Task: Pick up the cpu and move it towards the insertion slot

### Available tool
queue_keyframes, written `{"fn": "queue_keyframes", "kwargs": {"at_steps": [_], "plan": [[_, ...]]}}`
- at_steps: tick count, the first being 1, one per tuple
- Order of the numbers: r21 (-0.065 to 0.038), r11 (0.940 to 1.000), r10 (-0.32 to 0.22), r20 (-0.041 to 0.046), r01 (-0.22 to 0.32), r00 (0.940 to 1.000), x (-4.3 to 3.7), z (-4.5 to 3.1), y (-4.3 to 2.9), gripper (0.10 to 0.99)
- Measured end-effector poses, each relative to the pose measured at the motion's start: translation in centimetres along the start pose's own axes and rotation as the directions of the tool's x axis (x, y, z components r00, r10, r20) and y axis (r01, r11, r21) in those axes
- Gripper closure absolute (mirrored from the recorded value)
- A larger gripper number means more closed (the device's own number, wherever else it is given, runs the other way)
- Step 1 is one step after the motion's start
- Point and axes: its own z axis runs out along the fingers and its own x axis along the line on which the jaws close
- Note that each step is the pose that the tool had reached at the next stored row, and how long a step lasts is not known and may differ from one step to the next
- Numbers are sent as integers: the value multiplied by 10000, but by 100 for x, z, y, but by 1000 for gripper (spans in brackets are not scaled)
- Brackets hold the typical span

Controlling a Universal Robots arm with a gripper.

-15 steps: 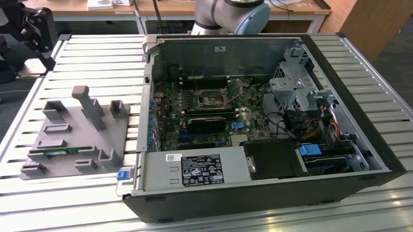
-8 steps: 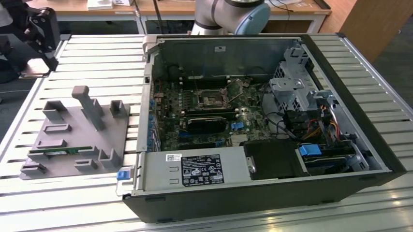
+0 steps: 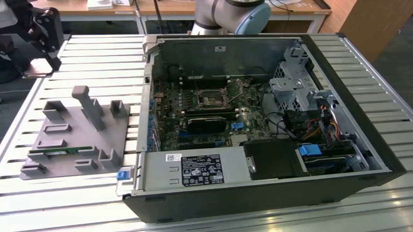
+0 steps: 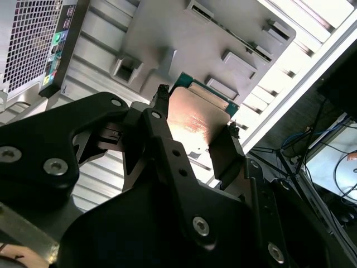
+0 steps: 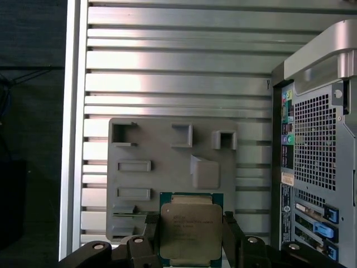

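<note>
In both wrist views my gripper [image 5: 191, 233] [image 4: 196, 124] is shut on the cpu [image 5: 188, 223] [image 4: 195, 114], a flat square chip with a silver top and a green rim. One black finger [image 5: 231, 231] presses on each side of it. The chip hangs well above the grey fixture plate [image 5: 162, 173] [image 4: 167, 39] that lies on the slatted table. The insertion slot [image 3: 211, 99] is a dark square socket in a silver frame. It sits on the motherboard inside the open computer case [image 3: 361, 145], in the exterior view's middle.
The grey fixture plate [image 3: 74, 140] with upright blocks lies at the exterior view's left and holds a green memory stick [image 3: 61, 151]. The case's rear panel [image 5: 315, 167] stands beside the plate. The slatted metal table [image 3: 96, 53] runs all around. The arm's base [image 3: 229, 14] stands behind the case.
</note>
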Motion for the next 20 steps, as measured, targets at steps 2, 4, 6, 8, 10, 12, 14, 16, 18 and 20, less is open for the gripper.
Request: {"fn": "queue_keyframes", "kwargs": {"at_steps": [2,4,6,8,10,12,14,16,18,20], "plan": [[0,10000,0,0,0,10000,-13,0,0,549],[0,10000,0,0,0,10000,-27,0,0,549],[0,10000,0,0,0,10000,-39,1,0,549],[0,10000,0,0,0,10000,-52,1,0,549],[-1,10000,0,0,0,10000,-65,1,0,549],[0,10000,0,0,0,10000,-77,1,0,549],[-1,10000,0,0,0,10000,-91,1,0,549],[0,10000,0,0,0,10000,-103,1,0,549],[0,10000,0,0,0,10000,-116,2,0,549],[0,10000,0,0,0,10000,-129,2,-1,549]]}}
